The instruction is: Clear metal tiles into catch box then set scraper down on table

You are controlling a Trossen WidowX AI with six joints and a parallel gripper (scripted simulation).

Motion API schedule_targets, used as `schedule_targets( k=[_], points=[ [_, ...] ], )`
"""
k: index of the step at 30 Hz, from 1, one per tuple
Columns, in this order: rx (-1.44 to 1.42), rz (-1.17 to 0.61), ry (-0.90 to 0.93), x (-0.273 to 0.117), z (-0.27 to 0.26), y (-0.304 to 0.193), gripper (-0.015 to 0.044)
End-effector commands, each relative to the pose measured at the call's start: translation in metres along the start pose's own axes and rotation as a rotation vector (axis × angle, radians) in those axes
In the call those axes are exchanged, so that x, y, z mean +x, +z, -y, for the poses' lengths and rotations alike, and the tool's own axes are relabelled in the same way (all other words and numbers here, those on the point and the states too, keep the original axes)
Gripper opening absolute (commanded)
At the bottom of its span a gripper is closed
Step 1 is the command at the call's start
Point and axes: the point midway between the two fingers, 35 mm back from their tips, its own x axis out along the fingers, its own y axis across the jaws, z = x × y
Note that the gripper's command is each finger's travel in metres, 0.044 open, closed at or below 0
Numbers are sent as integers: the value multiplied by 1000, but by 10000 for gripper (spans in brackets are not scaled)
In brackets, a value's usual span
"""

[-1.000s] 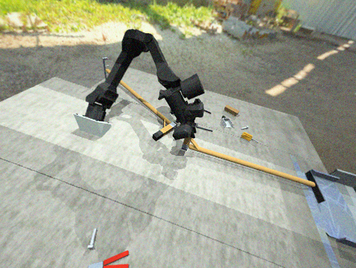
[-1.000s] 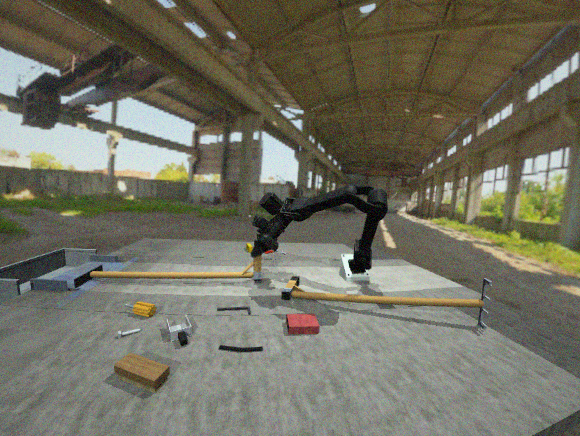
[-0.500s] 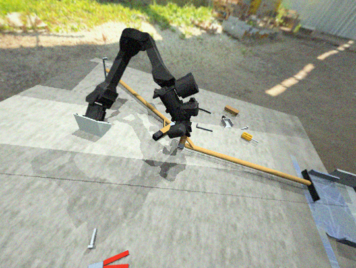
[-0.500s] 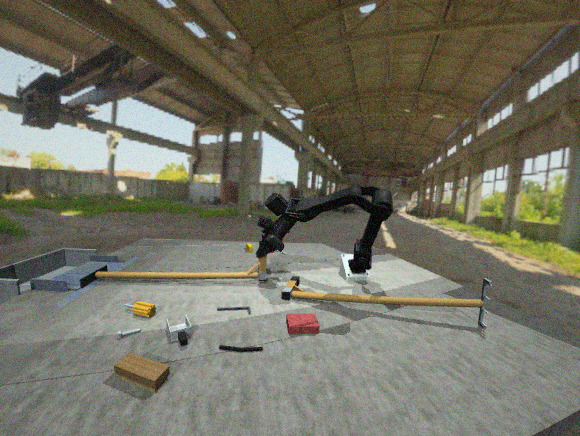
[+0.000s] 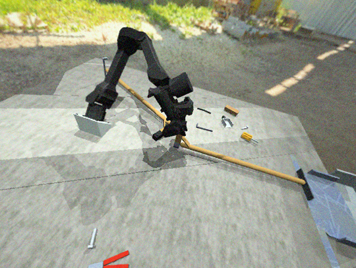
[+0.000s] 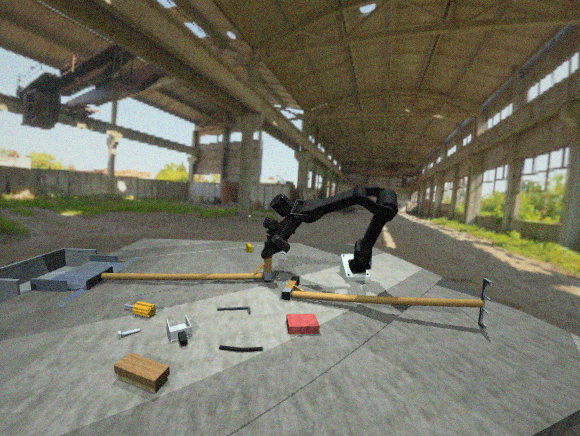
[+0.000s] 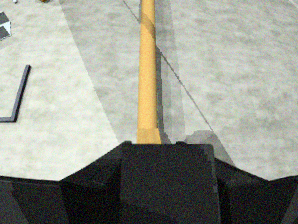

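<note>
My gripper is shut on the upright wooden grip of the long scraper. The scraper's handle runs low over the table to its dark blade, which is at the near end of the steel bench plate. Whether the blade touches the plate is unclear. The grey-walled catch box is at the plate's far end. I cannot make out any metal tiles on the plate; the box's inside is partly hidden. The fingertips are hidden in the wrist view.
A second wooden-handled tool with a thin metal head lies beside the arm, its grip near mine. A red block, hex key, yellow screwdriver, wooden block and red-handled pliers lie around.
</note>
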Motion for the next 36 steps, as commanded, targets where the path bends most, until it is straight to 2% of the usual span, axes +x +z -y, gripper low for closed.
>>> schedule_targets(
  k=[1, 36],
  points=[
    [-13, 12, 4, -5, -2, -1, 0],
    [-5, 14, -2, -19, 9, -32, 0]
  ],
)
